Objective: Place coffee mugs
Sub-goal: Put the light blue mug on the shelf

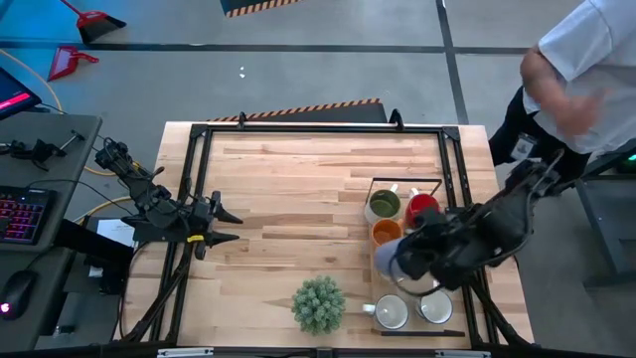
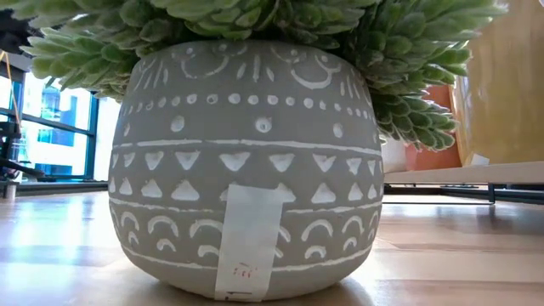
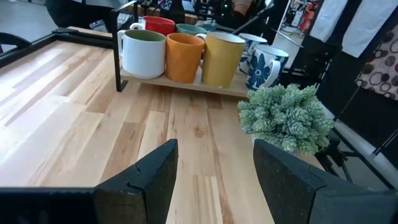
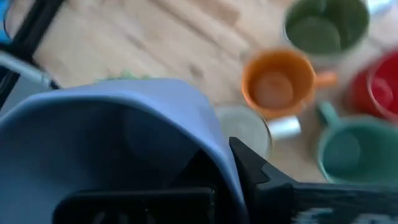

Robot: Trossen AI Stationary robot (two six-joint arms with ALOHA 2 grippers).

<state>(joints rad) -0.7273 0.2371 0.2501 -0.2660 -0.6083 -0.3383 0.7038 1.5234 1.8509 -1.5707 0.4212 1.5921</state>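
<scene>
At three o'clock on the table [image 1: 288, 169], a plain, unlabelled blue-grey mug [image 4: 118, 137] is held clamped by the right gripper [image 1: 412, 257]; the left gripper [image 3: 214, 171] is spread, empty.

Two dark robot arms, one at each side of the table

The left arm [image 1: 149, 199] is black and jointed, built of chunky blocks, with a small yellow mark near its gripper [image 1: 227, 225] and thin cables trailing off its far end. Its two fingers [image 3: 146, 180] are matte black, broad and angular, with stepped inner edges. The right arm [image 1: 497, 224] is the same black, thick and rounded at the joints, with dark cables looped along it. Its finger [image 4: 258, 171] is black and sharp-cornered.
</scene>
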